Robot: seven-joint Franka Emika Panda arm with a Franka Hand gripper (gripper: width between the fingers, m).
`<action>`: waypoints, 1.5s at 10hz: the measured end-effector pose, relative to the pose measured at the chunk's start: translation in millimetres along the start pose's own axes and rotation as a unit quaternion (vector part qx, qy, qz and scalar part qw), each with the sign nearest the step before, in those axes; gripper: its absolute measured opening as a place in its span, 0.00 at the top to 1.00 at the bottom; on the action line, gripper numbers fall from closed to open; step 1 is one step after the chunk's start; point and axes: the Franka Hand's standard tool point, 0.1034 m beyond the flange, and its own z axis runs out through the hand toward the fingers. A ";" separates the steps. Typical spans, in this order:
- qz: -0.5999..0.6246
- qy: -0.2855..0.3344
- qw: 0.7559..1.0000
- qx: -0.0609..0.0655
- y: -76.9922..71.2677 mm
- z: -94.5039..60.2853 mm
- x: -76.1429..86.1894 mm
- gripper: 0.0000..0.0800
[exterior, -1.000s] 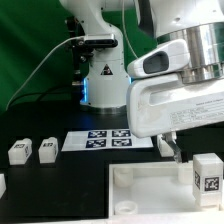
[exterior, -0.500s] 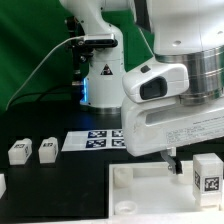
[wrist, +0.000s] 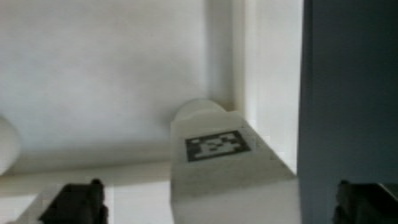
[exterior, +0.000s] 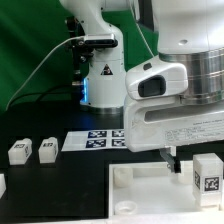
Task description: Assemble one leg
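Note:
A white leg point(exterior: 207, 172) with a black-and-white tag stands on the large white square top point(exterior: 140, 195) at the exterior view's right. In the wrist view the same leg point(wrist: 217, 146) lies between my two dark fingertips point(wrist: 75, 202), with a gap on each side. My gripper point(wrist: 222, 205) is open and holds nothing. In the exterior view only one dark finger point(exterior: 170, 159) shows below the arm's white body, just left of the leg. The other finger is hidden.
Two more legs point(exterior: 18, 152) point(exterior: 47, 150) lie on the black table at the exterior view's left, and another point(exterior: 2, 185) at the left edge. The marker board point(exterior: 95, 139) lies behind the top. The arm's base point(exterior: 100, 70) and a green backdrop stand behind.
The arm's white body has shifted toward the exterior view's left and a little lower over the last second. The leg and the top have not moved.

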 end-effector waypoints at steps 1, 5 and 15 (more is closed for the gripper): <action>0.012 -0.001 1.000 0.000 0.3 1.7 0.1 0.19; 0.009 -0.002 1.000 0.000 1.0 2.7 -0.7 0.53; 0.484 0.008 0.873 0.052 0.6 4.2 1.0 0.63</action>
